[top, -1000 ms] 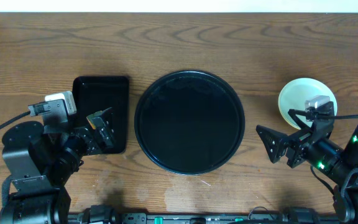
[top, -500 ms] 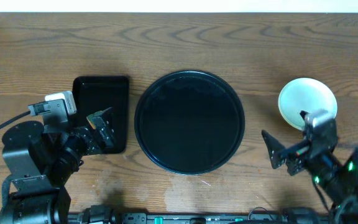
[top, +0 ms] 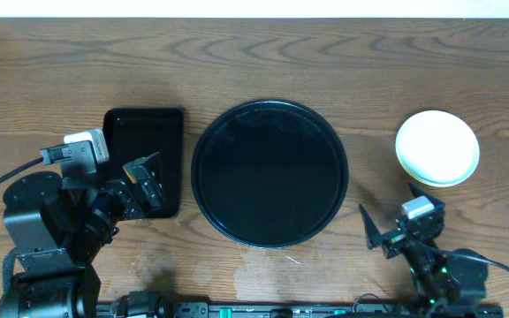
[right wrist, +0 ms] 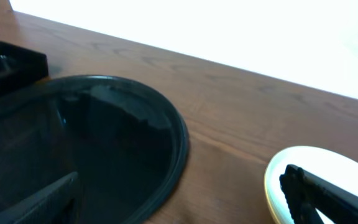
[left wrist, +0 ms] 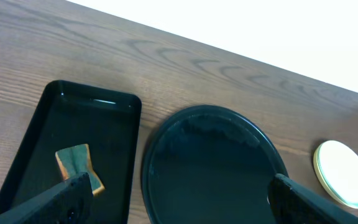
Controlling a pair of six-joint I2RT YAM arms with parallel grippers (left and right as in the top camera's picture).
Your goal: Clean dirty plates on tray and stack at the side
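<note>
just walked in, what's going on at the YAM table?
Nothing is being handled right now. The round black tray sits bare in the middle of the table, and the plates are stacked to its right. The sponge lies in the rectangular tray on the left. The left gripper hovers open over that tray; the right gripper is open and empty near the front edge, short of the stack.

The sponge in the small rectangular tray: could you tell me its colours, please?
The sponge is green over orange, clearest in the left wrist view.
</note>
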